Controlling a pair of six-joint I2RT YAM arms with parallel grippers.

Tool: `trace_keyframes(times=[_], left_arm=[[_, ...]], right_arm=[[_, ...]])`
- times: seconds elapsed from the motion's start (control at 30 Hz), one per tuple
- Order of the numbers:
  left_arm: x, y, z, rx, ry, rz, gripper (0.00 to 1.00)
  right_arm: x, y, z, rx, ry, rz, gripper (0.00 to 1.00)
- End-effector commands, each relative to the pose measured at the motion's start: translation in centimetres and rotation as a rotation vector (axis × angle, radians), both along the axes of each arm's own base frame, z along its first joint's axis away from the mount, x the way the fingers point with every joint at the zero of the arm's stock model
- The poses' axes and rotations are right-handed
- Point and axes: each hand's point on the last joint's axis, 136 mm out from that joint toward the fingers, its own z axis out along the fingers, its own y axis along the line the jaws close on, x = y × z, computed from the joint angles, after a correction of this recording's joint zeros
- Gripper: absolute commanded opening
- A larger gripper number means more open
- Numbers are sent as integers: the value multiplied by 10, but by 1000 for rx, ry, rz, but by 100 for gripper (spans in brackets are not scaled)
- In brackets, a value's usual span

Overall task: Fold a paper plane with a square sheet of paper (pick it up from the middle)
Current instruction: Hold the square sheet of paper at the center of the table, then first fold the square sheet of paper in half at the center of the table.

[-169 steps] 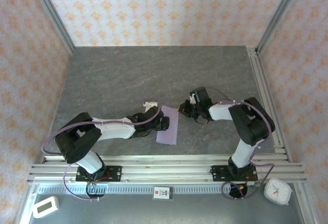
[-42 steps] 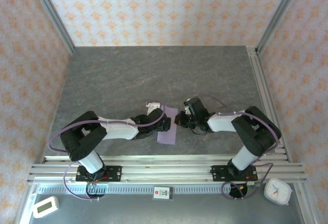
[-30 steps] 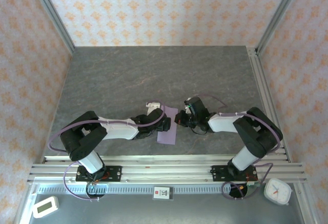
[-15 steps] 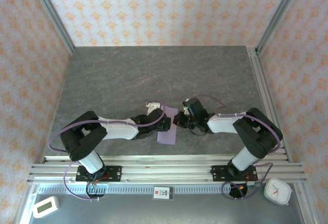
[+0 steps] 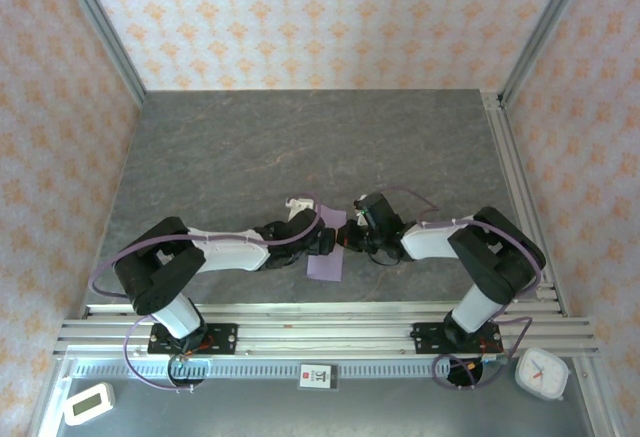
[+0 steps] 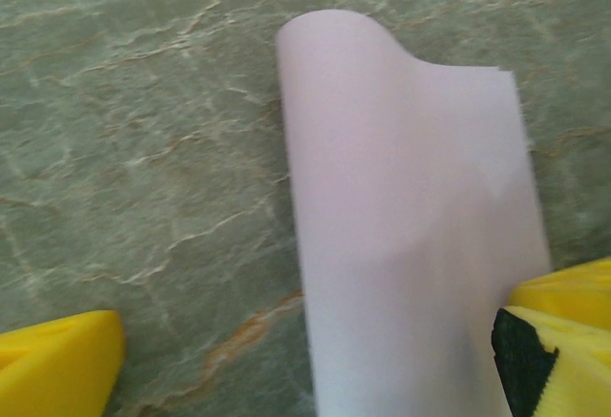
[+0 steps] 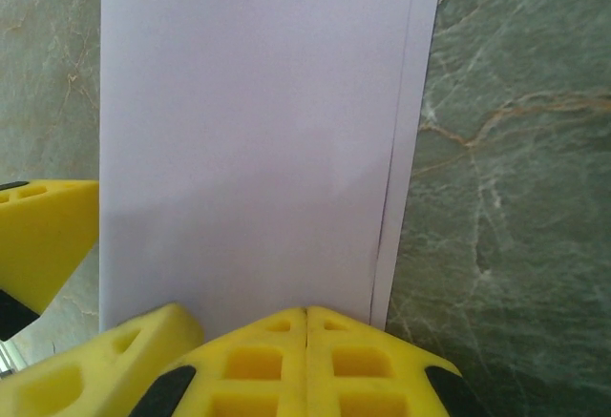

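Right wrist view: the right gripper (image 7: 305, 320), fingers pressed together, sits at the near edge of the folded sheet of paper (image 7: 248, 140) lying on the table (image 7: 496, 150). The left gripper (image 6: 310, 364) is spread wide around the sheet.

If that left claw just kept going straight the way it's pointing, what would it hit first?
The folded lilac sheet of paper, which already lies between the left gripper's open fingers. Beyond it, probably the shut right gripper at the sheet's far edge.

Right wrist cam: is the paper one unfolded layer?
No, the paper is doubled over; a lower layer's edge peeks out along its right side.
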Motion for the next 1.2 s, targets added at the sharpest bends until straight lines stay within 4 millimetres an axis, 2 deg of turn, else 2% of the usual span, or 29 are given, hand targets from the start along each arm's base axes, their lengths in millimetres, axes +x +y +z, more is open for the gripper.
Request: trace_keyframes(times=[0.0, 0.13, 0.2, 0.43, 0.47, 0.57, 1.17], left_arm=[[10, -17, 43, -100, -51, -42, 100], [8, -18, 62, -119, -71, -69, 99], [3, -22, 65, -147, -63, -99, 93], [-15, -43, 60, -293, -24, -190, 32], [-16, -44, 58, -309, -20, -196, 26], [-17, -45, 52, -310, -9, -196, 16], [-14, -20, 4, -177, 26, -141, 3]], right_arm=[[-11, -28, -39, -160, 68, -54, 0], [-11, -30, -41, -170, 70, -59, 0], [-11, -30, -41, -169, 72, -58, 0], [-12, -31, -41, -167, 70, -59, 0], [-13, -31, -41, -168, 71, -59, 0], [-13, -31, -41, -166, 71, -58, 0], [-14, -29, -43, -164, 75, -44, 0]])
